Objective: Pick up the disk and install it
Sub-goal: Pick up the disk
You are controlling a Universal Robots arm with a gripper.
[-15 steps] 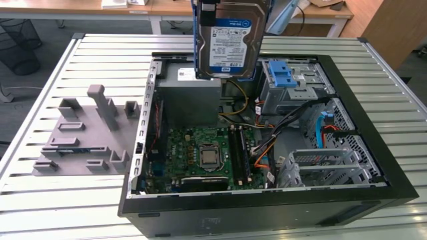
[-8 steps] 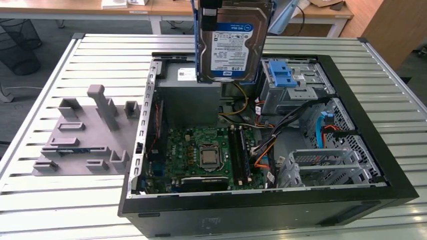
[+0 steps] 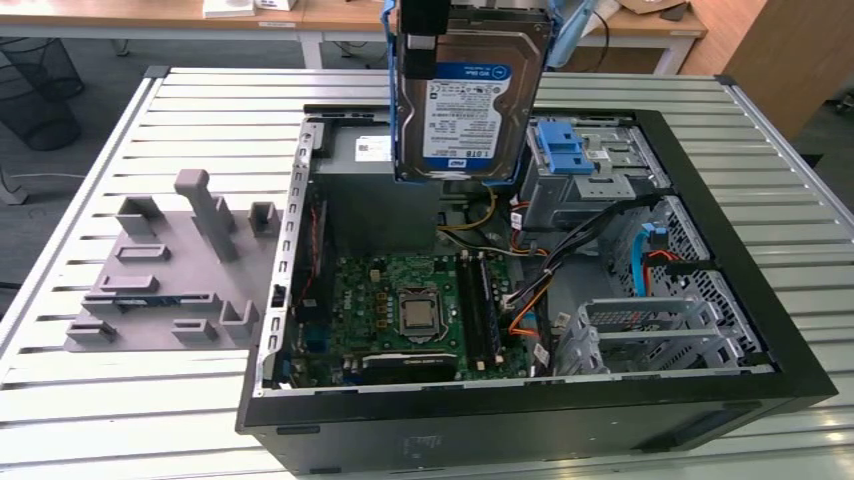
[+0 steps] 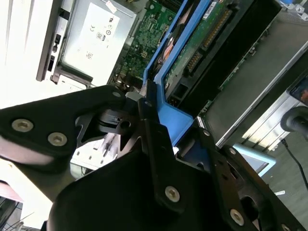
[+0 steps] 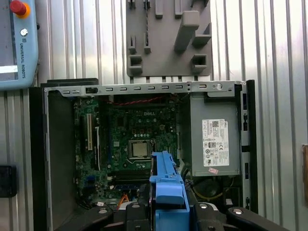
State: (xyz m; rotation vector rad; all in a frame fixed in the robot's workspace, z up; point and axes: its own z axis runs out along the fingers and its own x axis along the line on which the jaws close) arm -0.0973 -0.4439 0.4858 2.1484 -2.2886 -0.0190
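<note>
Pickup is judged done: the disk (image 3: 467, 100) is held upright above the open computer case (image 3: 507, 410), its blue bracket (image 5: 168, 185) pinched by the hand (image 4: 161, 120); installation is not yet done.

Top of the disk (image 3: 470, 100) just inside the exterior view's upper edge.

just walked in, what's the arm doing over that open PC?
The gripper is shut on the disk, clamping it by its blue bracket, and holds it in the air above the open computer case. The disk's label faces the exterior camera, and it is not yet seated in the case. The case lies on the slatted metal table with its motherboard exposed. A grey holder fixture sits beside it on the exterior view's left.
</note>
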